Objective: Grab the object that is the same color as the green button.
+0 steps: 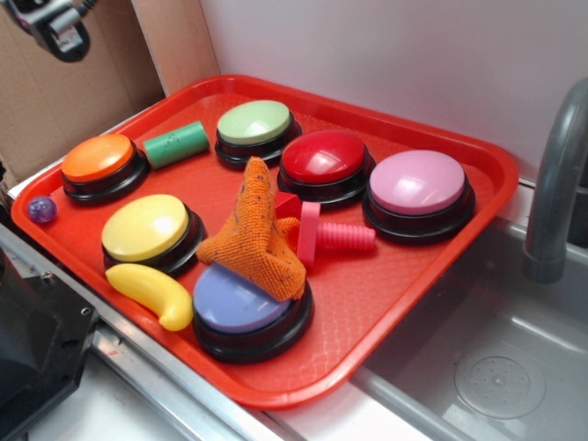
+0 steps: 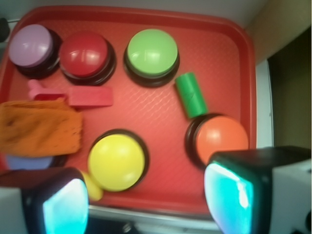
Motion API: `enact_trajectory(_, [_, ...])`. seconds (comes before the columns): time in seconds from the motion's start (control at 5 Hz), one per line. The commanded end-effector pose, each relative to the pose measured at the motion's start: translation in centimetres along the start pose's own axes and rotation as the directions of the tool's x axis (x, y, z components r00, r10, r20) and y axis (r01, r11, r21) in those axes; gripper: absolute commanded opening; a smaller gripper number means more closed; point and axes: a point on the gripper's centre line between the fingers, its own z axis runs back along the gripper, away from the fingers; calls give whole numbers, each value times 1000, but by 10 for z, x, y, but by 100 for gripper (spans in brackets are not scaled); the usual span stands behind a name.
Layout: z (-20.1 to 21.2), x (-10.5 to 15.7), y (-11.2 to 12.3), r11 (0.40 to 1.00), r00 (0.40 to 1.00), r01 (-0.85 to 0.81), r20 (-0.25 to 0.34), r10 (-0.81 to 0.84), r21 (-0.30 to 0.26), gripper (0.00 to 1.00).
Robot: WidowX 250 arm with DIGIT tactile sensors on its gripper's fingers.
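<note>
The object, a small green cylinder, lies on its side on the red tray, between the orange button and the pale green button. From the wrist, the cylinder shows far ahead and right of centre, next to the green button. My gripper is open with nothing between its fingers, high above the tray's near edge. In the exterior view only part of the gripper shows at the top left corner, well above and left of the cylinder.
The tray also holds a yellow button, red button, pink button, a bluish button under an orange cloth, a yellow banana, a pink screw toy and a purple ball. A sink and tap lie right.
</note>
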Motion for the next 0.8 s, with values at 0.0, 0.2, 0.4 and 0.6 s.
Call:
enact_trajectory(0.0, [-24,29,34,992,998,42,48,-49,121,100])
enact_trajectory(0.2, [-59,37,45,987,995,90,18,-93,130,100])
enact_trajectory(0.4, [-91,40,51,988,993,104,37,-108,111,100])
enact_trajectory(0.6, [-126,46,53,985,987,151,41,-155,79,100])
